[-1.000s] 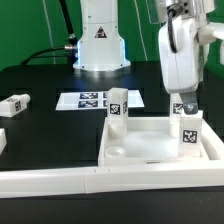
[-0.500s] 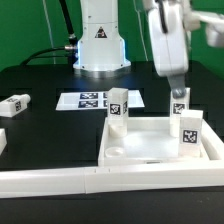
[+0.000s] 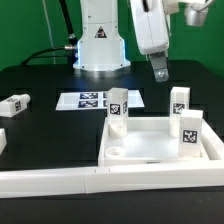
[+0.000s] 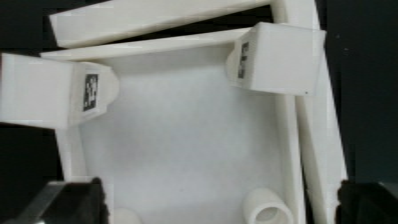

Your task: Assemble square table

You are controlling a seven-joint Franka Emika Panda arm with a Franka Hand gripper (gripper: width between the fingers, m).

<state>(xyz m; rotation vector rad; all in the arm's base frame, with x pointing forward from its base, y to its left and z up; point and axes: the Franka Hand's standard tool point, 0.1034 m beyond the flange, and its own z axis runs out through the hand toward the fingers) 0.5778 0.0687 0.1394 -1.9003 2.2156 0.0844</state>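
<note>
Exterior view: the gripper (image 3: 158,68), jaws wide and empty, hangs above the square tabletop (image 3: 150,152), which carries three upright legs (image 3: 117,104), a fourth leg (image 3: 14,102) lying well apart from it on the exterior view's left; wrist view: the tabletop (image 4: 187,120) spreads beneath the parted fingertips (image 4: 71,200).

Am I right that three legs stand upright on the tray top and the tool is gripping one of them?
Not quite: the exterior view shows the tool open and empty, raised above the legs, gripping none. Three legs do stand on the tray top.
</note>
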